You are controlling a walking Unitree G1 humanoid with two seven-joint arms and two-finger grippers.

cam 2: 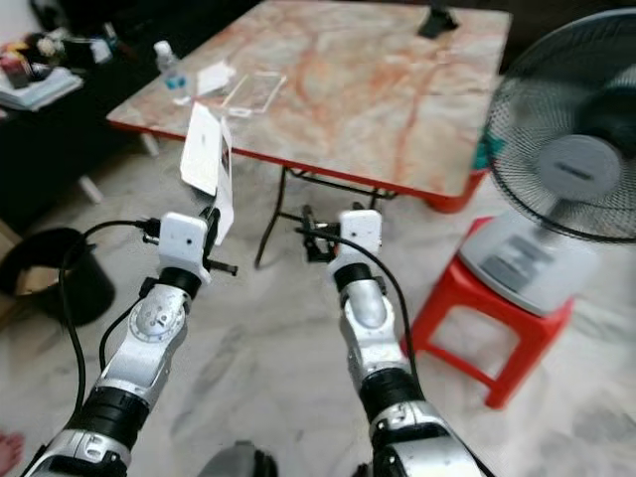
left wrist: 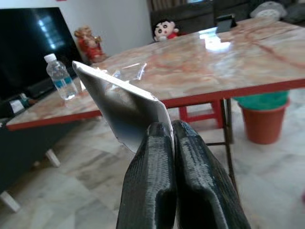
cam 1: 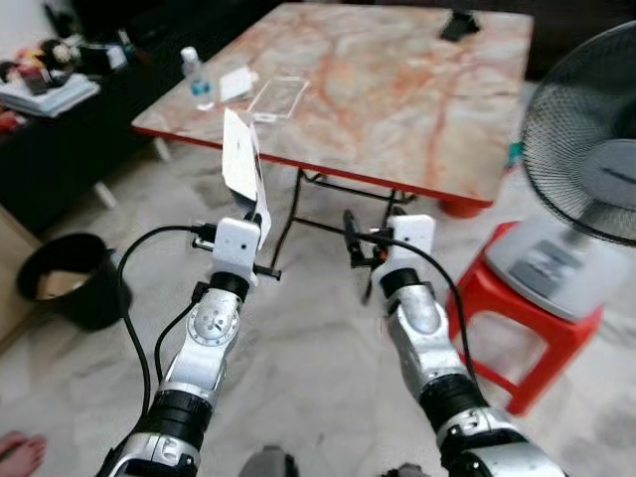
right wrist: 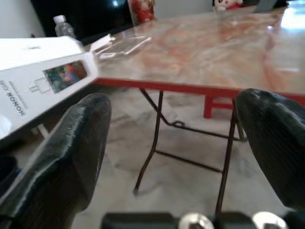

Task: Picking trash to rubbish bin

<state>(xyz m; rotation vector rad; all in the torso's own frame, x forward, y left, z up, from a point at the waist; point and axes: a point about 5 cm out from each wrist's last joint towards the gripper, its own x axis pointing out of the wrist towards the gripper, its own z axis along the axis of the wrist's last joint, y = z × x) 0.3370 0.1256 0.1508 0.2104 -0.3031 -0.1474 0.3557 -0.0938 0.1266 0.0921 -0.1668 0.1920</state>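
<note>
My left gripper (cam 1: 260, 214) is shut on a flat white phone box (cam 1: 241, 156), held upright in front of the marble table's near edge. In the left wrist view the box (left wrist: 121, 102) sticks out from between the two black fingers (left wrist: 152, 186). My right gripper (cam 1: 350, 231) is open and holds nothing, level with the left one, beside the table's legs. Its wrist view shows the box (right wrist: 40, 81) off to one side. A black rubbish bin (cam 1: 68, 278) stands on the floor at the left.
The marble table (cam 1: 397, 89) with a red rim holds a water bottle (cam 1: 197, 77), clear plastic packaging (cam 1: 278, 96) and a dark object (cam 1: 459, 25). A fan (cam 1: 586, 169) sits on a red stool (cam 1: 517, 328) at the right. A dark TV cabinet (cam 1: 60, 129) runs along the left.
</note>
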